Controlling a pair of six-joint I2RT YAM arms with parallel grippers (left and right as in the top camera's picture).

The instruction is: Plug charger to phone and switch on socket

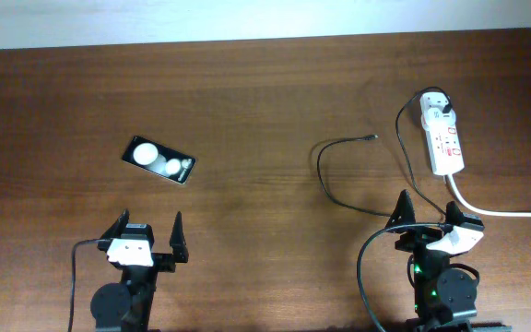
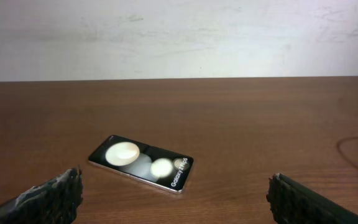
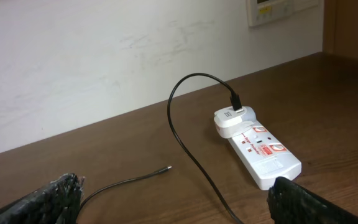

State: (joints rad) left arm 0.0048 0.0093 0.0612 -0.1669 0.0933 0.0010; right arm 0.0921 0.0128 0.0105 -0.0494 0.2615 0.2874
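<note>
The phone [image 1: 159, 160] lies flat on the wooden table left of centre, screen up showing a picture with white circles; it also shows in the left wrist view [image 2: 141, 163]. My left gripper [image 1: 151, 231] is open and empty, just in front of the phone [image 2: 174, 198]. The charger cable [image 1: 325, 175] loops across the table; its connector tip [image 1: 373, 137] lies free [image 3: 168, 167], and its plug [image 3: 234, 117] sits in the far end of the socket [image 1: 443, 138], a white power strip [image 3: 263, 152]. My right gripper [image 1: 427, 214] is open and empty in front of the strip [image 3: 174, 198].
The strip's thick white cord [image 1: 501, 211] runs off to the right edge. A white wall [image 2: 179, 37] stands behind the table's far edge. A white panel [image 3: 272, 9] hangs on the wall at the right.
</note>
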